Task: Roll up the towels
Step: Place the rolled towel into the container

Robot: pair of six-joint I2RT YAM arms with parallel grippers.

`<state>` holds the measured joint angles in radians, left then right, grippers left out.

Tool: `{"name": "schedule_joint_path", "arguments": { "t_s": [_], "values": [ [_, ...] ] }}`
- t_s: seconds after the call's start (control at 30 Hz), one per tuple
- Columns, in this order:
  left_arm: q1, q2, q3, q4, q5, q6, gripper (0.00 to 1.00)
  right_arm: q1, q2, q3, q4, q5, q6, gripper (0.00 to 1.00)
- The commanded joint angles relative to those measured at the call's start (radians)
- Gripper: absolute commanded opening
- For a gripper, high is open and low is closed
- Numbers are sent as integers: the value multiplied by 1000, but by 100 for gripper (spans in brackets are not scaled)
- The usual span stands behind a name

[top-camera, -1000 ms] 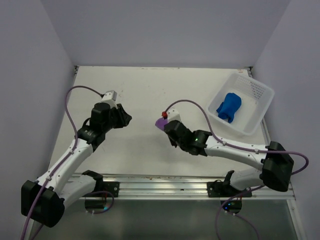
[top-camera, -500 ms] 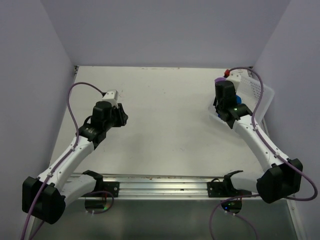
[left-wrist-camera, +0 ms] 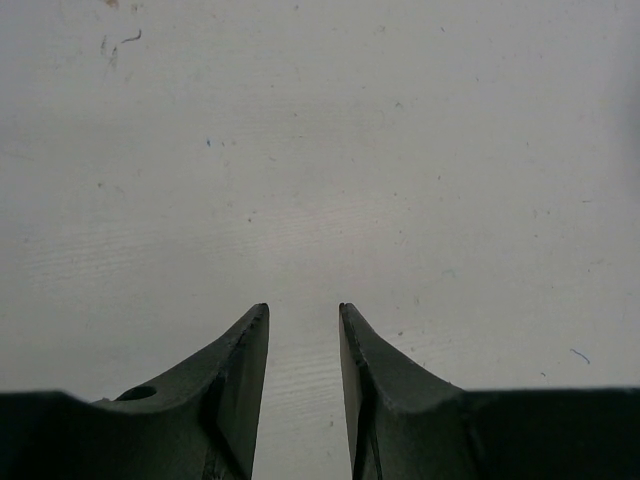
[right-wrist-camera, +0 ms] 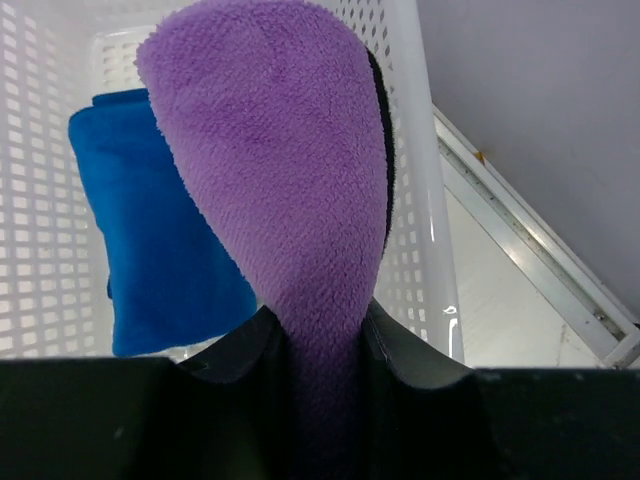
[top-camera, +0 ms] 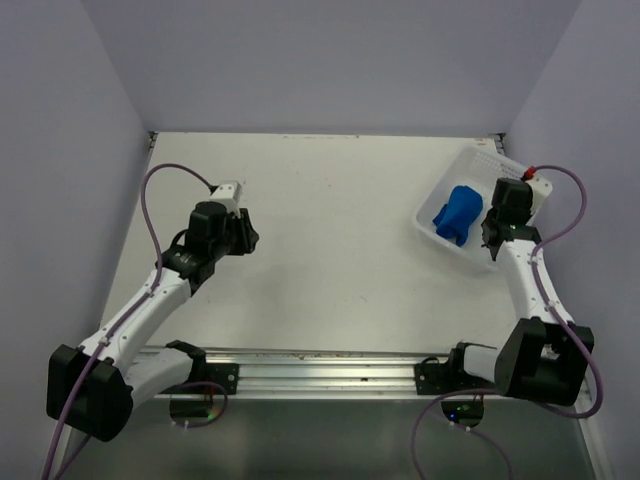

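Over the white basket, the right end effector pinches the purple towel (blue towel lies inside).

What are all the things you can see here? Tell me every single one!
blue towel: 1, royal blue, rolled up inside the basket
purple towel: 1, purple with a dark edge, held above the basket
basket: 1, white with little holes, far right of the table
table: 1, off-white, under everything
rail: 1, metal, along the near edge
left arm: 1, white and black, purple cable, over bare table
right arm: 1, white and black, purple cable, reaching to the basket
left fingers: 2, dark, slightly apart, holding nothing
right fingers: 2, dark, squeezing the purple towel
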<state>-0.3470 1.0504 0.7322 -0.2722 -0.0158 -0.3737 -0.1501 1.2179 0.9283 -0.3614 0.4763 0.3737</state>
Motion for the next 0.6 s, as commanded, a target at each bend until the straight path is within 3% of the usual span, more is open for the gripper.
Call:
{"name": "schedule_joint_path", "arguments": {
  "t_s": [0.0,0.17,0.43,0.57],
  "values": [
    [9,10,9,18,36,24,38,-14,37,-43,136,-54,4,0],
    [9,20,12,8,20,27,39,-80,95,-100,258,-114,14,0],
    [9,45,16,10,28,27,39,-128,241,-88,285,-185,34,0],
    [9,51,16,10,30,27,39,-132,288,-85,289,-191,37,7]
  ]
}}
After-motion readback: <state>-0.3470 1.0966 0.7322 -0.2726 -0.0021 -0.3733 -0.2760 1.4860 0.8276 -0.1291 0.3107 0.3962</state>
